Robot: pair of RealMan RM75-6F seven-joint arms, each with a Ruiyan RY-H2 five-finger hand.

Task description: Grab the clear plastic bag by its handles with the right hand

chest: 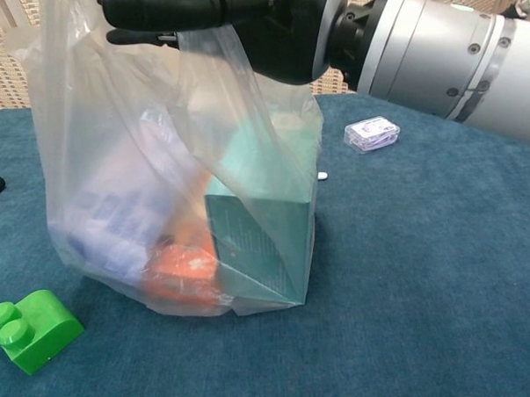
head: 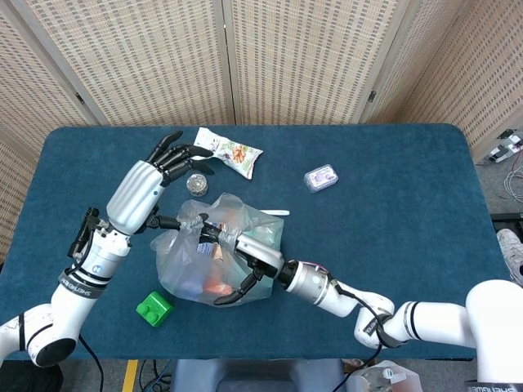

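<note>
Head view, bag: the clear plastic bag [head: 214, 261] sits on the blue table [head: 392, 196] towards the front, packed with boxes, its top gathered upward.
Head view, right hand: the right hand [head: 233, 263] reaches in from the right, fingers hooked across the bag's upper part; a thumb curls low at the front edge.
Head view, left hand: the left hand [head: 167, 163] hangs just behind the bag, its thumb hooked through the bag's left handle, fingers spread and loosely curved over a small round jar [head: 196, 184].
Head view, around: snack packet [head: 226, 152] at the back, small clear case [head: 320, 177] to the right, green brick [head: 153, 308] near the front.
Chest view, grip: close up now, the right hand [chest: 240, 24] has dark fingers held out open, with a bunched strip of plastic looped over them at the top, so it holds the bag; whether both handles are caught, I cannot tell.
Chest view, load: a teal box [chest: 258, 238] and an orange pack [chest: 182, 265] weigh down the bottom.
Risk: caught on one handle only, the bag could tip and spill; thin film may slip through those fingers.
</note>
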